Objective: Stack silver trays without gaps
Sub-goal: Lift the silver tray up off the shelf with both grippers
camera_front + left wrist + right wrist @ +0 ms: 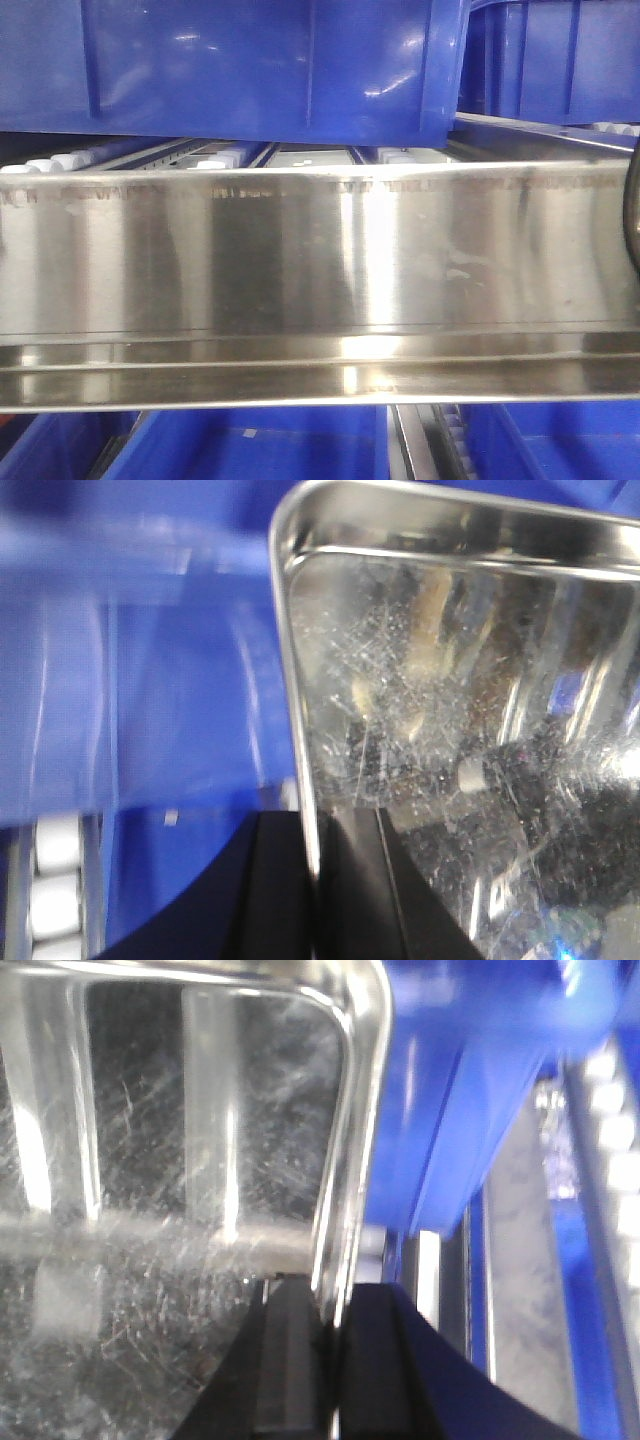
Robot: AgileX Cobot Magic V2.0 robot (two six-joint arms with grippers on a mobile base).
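Observation:
A silver tray [450,730], scratched and shiny, fills the right of the left wrist view. My left gripper [313,880] is shut on its left rim, one black finger [270,890] outside and one inside. In the right wrist view a silver tray [180,1210] fills the left. My right gripper [330,1360] is shut on its right rim near a rounded corner. I cannot tell whether it is the same tray. In the front view a broad shiny steel wall [320,260] with a stepped lower edge spans the frame. No gripper shows there.
Blue plastic bins stand close: above the steel wall [250,60], below it [250,445], left of the tray [150,680] and right of it [430,1110]. White shelf rollers [55,880] run at the lower left, and more [60,162] behind the steel wall.

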